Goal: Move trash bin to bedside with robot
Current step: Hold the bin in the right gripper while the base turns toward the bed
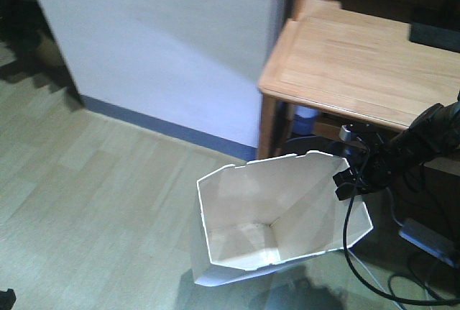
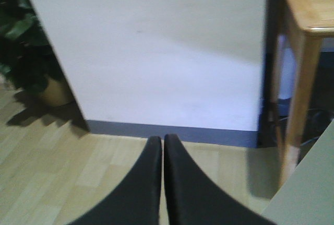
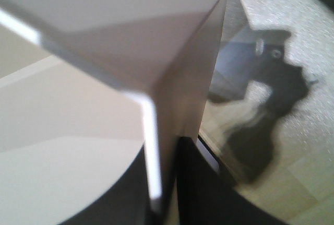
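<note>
From the front-facing camera I see the trash bin [image 1: 277, 213] held up off the pale plank floor [image 1: 93, 188] by my right end effector, tilted toward me so its cream inside shows; its angular rim sits just beside the leg of the wooden worktop [image 1: 359, 65]. My right end effector [image 1: 350, 179] meets the rim at the bin's right side, a black arm and loose cables [image 1: 359, 252] trailing off behind it; from here I cannot tell how tightly it closes. Open floor spreads to the left of the bin; a white wall panel [image 1: 158, 44] with a grey base strip stands behind; a power strip [image 1: 429, 239] lies on the floor to the right.

From the left wrist camera, my left end effector [image 2: 162, 146] is clenched on nothing, its two black fingers [image 2: 148, 183] pressed nearly together with only a thin slit between; it points at the white panel and its grey base strip; bare floor lies ahead; a potted plant [image 2: 26, 52] sits at far left; the worktop leg [image 2: 300, 105] stands at right.

From the right wrist camera, the bin wall fills the view, blurred; the thin white rim edge [image 3: 151, 152] runs down between the two dark fingers [image 3: 201, 188], one inside and one outside, so the right end effector is grasping the bin's wall at a corner; the shadow of my right arm and end effector falls on the floor beyond.
</note>
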You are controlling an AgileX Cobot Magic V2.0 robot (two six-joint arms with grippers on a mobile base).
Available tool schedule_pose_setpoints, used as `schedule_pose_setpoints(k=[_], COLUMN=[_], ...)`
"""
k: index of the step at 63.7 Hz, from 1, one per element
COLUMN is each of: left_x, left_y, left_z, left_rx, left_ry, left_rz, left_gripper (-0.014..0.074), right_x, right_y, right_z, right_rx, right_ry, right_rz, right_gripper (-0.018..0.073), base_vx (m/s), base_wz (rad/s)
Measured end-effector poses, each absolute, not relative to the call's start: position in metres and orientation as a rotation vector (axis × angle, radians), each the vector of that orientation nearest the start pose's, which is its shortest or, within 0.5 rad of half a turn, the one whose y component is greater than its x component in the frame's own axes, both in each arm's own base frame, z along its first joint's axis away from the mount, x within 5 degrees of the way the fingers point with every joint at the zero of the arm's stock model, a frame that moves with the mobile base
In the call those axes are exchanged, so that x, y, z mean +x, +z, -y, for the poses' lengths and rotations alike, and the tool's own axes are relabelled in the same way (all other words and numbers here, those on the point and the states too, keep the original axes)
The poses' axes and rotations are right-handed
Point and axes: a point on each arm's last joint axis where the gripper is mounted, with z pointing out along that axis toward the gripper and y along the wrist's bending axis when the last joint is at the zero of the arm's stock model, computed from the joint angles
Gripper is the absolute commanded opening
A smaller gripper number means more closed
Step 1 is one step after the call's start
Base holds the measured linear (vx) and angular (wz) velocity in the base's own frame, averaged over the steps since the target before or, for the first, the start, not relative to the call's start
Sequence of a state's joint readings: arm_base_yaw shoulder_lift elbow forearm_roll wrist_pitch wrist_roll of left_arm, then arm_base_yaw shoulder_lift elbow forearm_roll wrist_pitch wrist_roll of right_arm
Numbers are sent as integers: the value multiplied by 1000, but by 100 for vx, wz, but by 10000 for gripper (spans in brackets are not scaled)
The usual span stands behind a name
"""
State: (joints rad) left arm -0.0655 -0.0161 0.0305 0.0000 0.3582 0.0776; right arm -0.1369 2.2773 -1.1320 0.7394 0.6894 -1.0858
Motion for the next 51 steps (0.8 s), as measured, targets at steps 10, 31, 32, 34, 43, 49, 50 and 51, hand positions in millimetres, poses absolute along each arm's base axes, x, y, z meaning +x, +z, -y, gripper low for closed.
schedule_pose_setpoints(k=[10, 31, 32, 34, 43, 49, 50, 51], left_x=[53, 53, 53, 53, 53, 53, 53, 53], left_y=[172, 172, 172, 172, 172, 172, 172, 172], left_z=[3, 3, 3, 3, 3, 3, 3, 3], left_rx=[133, 133, 133, 133, 133, 133, 133, 133], left_ry=[8, 8, 8, 8, 8, 8, 8, 8], left_rz=[-1851, -1851, -1851, -1851, -1851, -1851, -1851, -1851], left_gripper=[-7, -7, -7, -7, -7, -7, -7, -7], right_x=[353, 353, 353, 353, 354, 354, 354, 354], right_y=[23, 23, 23, 23, 23, 23, 23, 23], right_z=[9, 9, 9, 9, 9, 10, 10, 10], right_rx=[-488, -503, -503, -502, -498, -494, -494, -494], right_ry=[666, 664, 664, 663, 651, 645, 645, 645], right_rz=[-2934, -2937, -2937, -2936, -2934, -2932, -2932, -2932], right_gripper=[-3, -3, -3, -3, -3, -3, -3, -3], base_vx=[-1, 8, 13, 13, 14, 14, 14, 14], base_wz=[54, 44, 40, 40, 42, 46, 48, 48])
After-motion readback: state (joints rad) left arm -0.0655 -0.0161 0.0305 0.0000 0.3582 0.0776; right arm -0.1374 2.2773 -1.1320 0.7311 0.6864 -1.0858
